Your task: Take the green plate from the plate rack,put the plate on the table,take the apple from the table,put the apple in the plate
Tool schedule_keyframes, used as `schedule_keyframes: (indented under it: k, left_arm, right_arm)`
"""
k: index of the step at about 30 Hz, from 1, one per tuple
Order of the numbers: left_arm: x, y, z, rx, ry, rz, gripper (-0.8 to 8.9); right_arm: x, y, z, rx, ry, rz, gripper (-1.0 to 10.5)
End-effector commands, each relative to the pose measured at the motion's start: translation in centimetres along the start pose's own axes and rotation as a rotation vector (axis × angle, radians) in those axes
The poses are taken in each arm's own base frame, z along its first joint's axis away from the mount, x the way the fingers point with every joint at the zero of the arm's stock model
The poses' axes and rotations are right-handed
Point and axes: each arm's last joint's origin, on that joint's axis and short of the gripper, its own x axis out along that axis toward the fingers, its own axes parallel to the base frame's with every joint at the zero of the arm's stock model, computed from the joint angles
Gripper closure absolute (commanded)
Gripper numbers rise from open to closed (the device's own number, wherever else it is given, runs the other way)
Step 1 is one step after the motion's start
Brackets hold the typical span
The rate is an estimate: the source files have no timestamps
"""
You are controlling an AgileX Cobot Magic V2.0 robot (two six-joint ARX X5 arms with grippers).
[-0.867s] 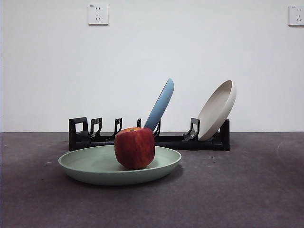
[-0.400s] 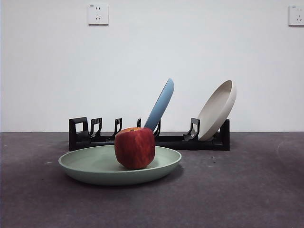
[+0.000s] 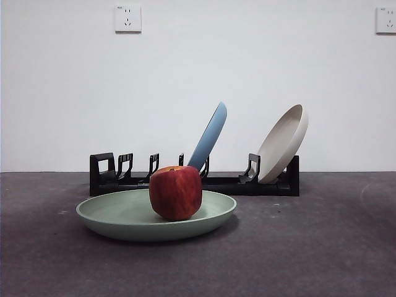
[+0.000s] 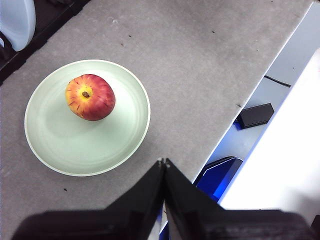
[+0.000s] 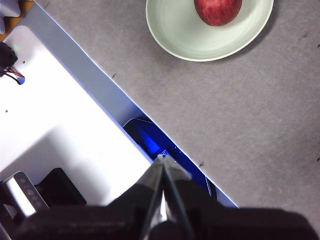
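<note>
The green plate lies flat on the dark grey table, in front of the black plate rack. The red apple sits upright in the plate, right of its middle in the front view. Plate and apple also show in the left wrist view, and plate and apple in the right wrist view. My left gripper is shut and empty, high above the table's edge. My right gripper is shut and empty, high over the table's edge.
A light blue plate and a cream-white plate lean in the rack's slots. The rack's left slots hold nothing. Beyond the table's edge are a white surface and a blue object.
</note>
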Motion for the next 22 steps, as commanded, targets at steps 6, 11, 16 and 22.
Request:
schedule_keyframes:
  k: [6, 11, 16, 22]
  left_arm:
    - [-0.1, 0.0, 0.0, -0.002, -0.008, 0.005, 8.16]
    - [-0.7, 1.5, 0.4, 0.0, -0.079, 0.081, 8.17]
    - [-3.4, 4.6, 1.7, 0.023, -0.409, 0.241, 8.16]
    - [-6.3, 7.7, -1.0, -0.068, -0.786, 0.484, 8.16]
  right_arm:
    - [0.0, 0.0, 0.1, 0.002, -0.005, -0.001, 9.4]
    - [0.0, 0.0, 0.1, 0.003, -0.005, 0.0, 9.5]
    - [0.0, 0.0, 0.1, 0.002, -0.005, 0.0, 9.5]
    - [0.0, 0.0, 0.1, 0.002, -0.006, 0.0, 9.5]
